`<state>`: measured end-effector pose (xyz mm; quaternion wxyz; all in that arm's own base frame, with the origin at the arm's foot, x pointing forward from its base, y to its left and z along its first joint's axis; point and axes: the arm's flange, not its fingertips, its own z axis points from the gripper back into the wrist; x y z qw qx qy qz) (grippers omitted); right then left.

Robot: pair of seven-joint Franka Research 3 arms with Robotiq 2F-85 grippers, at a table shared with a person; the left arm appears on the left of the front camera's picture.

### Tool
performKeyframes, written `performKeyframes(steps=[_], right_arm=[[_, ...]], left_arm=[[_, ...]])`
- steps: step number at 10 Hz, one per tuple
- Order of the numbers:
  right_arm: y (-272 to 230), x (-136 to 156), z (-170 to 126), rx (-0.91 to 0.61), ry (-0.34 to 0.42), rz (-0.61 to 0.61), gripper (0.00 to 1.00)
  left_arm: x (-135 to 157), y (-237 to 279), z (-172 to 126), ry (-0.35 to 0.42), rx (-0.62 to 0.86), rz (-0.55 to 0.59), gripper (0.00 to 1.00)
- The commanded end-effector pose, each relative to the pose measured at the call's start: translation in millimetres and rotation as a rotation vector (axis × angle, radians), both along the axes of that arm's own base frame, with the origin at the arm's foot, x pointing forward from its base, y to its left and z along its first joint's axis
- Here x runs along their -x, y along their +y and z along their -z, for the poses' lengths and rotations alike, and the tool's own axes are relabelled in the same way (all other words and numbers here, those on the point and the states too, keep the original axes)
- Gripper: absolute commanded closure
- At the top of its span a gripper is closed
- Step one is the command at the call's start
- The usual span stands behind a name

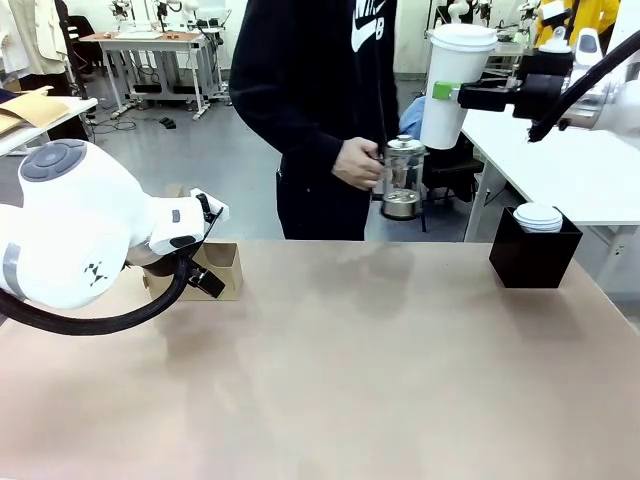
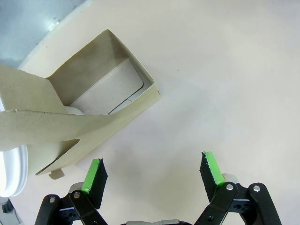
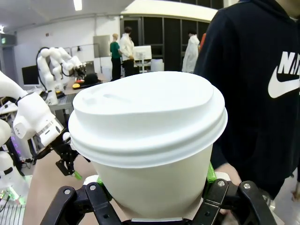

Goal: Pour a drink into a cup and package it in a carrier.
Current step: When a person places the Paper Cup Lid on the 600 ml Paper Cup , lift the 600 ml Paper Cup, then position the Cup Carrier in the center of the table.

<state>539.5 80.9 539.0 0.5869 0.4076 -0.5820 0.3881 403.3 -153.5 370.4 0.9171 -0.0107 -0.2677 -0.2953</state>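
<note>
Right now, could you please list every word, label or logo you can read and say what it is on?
"NI", cut off, above a swoosh: white print on the person's dark top.
Small dark mark on the left arm: too small to read.
The cup, cardboard carrier, black box: no print seen.

White cup (image 1: 448,100); brown cardboard carrier (image 1: 225,270); black box (image 1: 535,262); beige table (image 1: 380,380); black sweatshirt (image 1: 300,80), white logo (image 1: 373,25).
</note>
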Motion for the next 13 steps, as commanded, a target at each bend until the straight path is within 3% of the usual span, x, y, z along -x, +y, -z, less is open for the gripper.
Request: performKeyframes(steps=[1,9,13], right_arm=[[0.2,1.3,-3.8,0.002,-0.014,0.0,0.19],[0.2,1.3,-3.8,0.002,-0.014,0.0,0.19],[0.2,1.3,-3.8,0.002,-0.014,0.0,0.19]], left_arm=[[-0.2,1.1,0.0,0.001,0.003,-0.002,0.0],[0.0,0.0,0.0,0.0,0.0,0.0,0.0],[21.8,7.3,-95.0,0.015,0.028,-0.068,0.0]])
